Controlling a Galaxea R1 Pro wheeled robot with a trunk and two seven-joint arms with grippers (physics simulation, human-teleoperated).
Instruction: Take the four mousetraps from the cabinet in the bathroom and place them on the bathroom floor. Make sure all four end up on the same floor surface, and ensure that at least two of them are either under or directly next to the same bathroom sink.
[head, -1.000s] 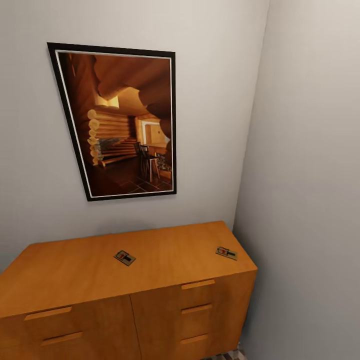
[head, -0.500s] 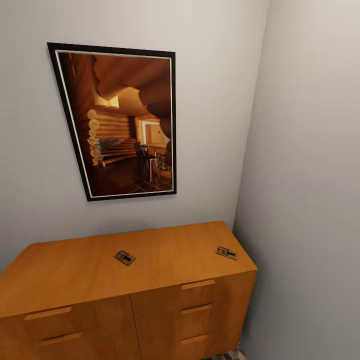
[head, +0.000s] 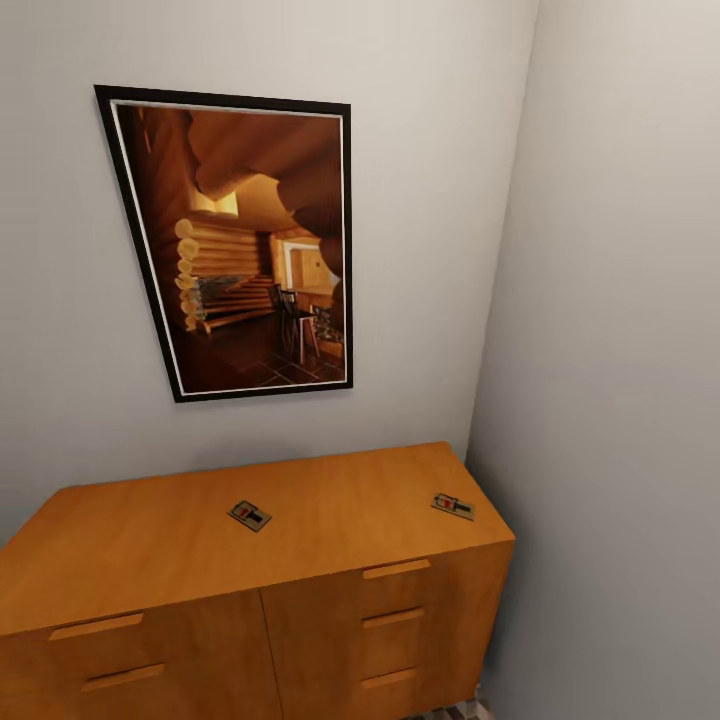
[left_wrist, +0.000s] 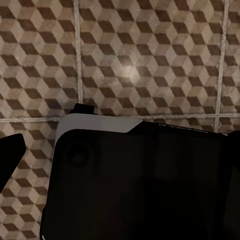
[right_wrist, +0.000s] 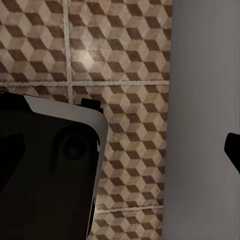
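Observation:
Two mousetraps lie flat on top of the orange-brown cabinet (head: 330, 600): one mousetrap (head: 249, 515) near the middle of the top, the other mousetrap (head: 453, 506) near its right end. All the cabinet's drawer and door fronts are closed. The bathroom floor (left_wrist: 150, 60), in its brown and cream cube pattern, lies under both wrist cameras (right_wrist: 125, 65). My left gripper (left_wrist: 120, 155) and right gripper (right_wrist: 120, 150) hang low over the tiles. Their dark fingertips (left_wrist: 10, 155) (right_wrist: 233, 150) sit far apart at the picture edges with nothing between them.
A framed picture (head: 235, 240) hangs on the wall above the cabinet. A grey side wall (head: 620, 400) closes the corner right of the cabinet, also seen close by the right gripper (right_wrist: 205, 100). My own dark base (left_wrist: 140, 185) shows below both wrists.

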